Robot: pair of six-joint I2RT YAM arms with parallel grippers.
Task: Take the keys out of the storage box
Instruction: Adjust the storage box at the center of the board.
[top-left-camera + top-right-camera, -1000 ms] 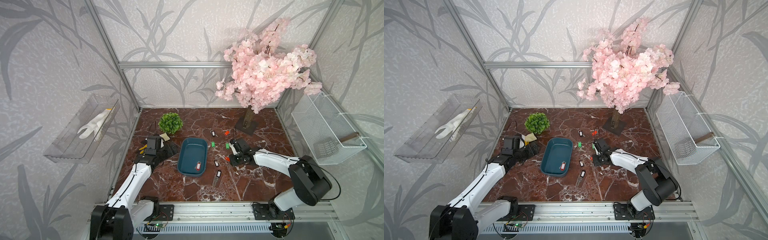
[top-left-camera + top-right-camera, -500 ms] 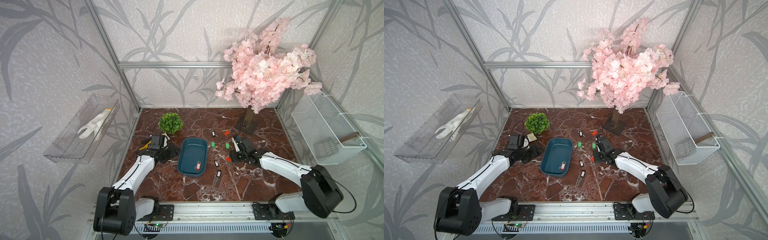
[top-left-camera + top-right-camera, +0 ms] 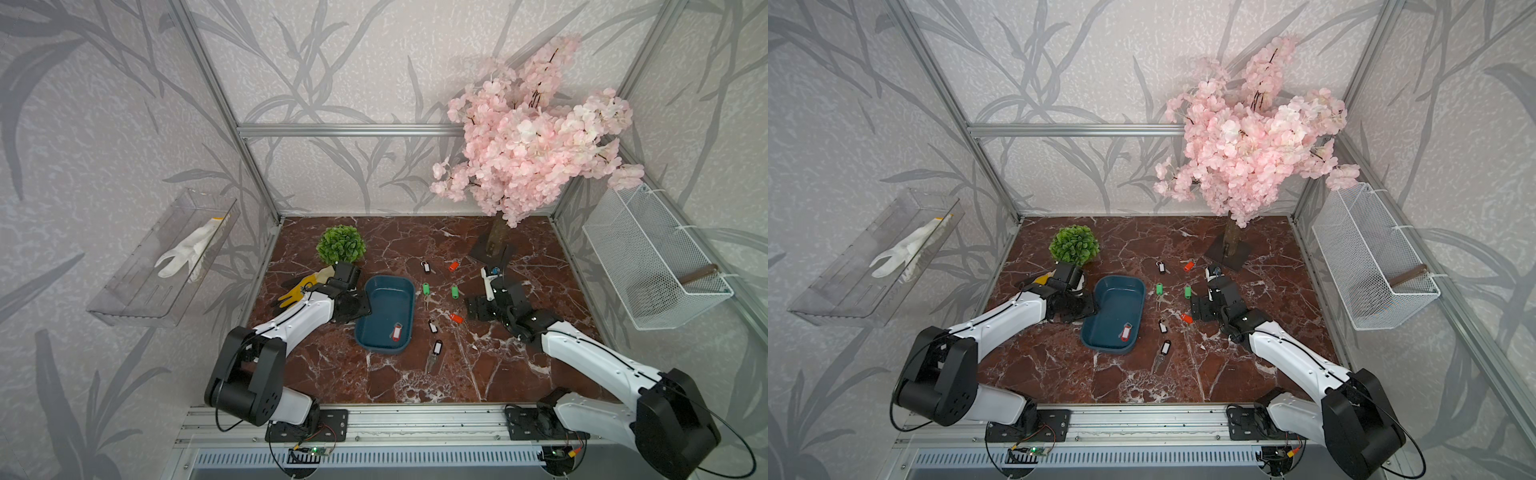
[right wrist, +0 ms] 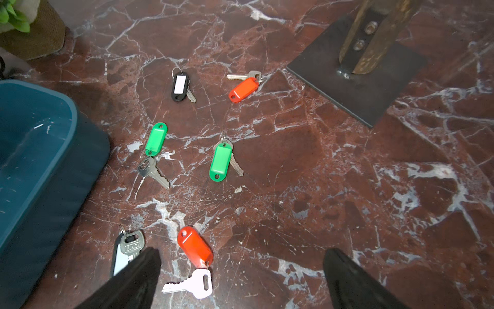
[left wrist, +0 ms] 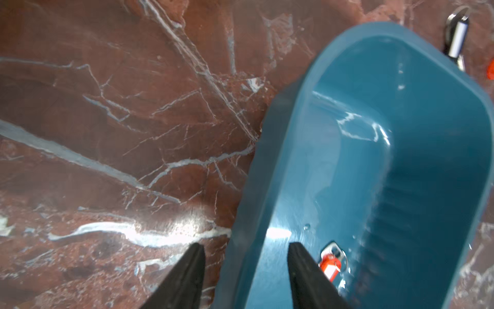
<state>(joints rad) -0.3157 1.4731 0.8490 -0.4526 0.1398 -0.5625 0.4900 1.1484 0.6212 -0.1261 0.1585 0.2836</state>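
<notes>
Left gripper (image 5: 246, 246): jaws apart, straddling one long wall of the storage box (image 5: 347, 149). One finger sits inside the box and the other outside it, over the marble worktop (image 5: 133, 120). I cannot tell whether either finger touches the wall. It grips nothing.

Right gripper (image 4: 242, 251): jaws spread wide and empty, hanging low over the worktop on the far side of the box from the left arm.

Storage box, both top views: flat on the worktop, roughly mid-field between the two arms. One red-tagged key (image 3: 397, 332) with a white label lies inside, at the end nearer the robot bases.

Keys out on the worktop, seven counted, all beside the box on the right arm's side:
- black tag (image 4: 179, 86) and red tag (image 4: 243, 89), nearest the tree base (image 4: 355, 80)
- two green tags (image 4: 156, 138) (image 4: 221, 161), side by side but apart
- second red tag (image 4: 194, 246), its key between the right gripper's fingers
- black tag (image 4: 120, 256), partly hidden behind one finger
- last black tag (image 3: 436, 346), nearest the robot bases
</notes>
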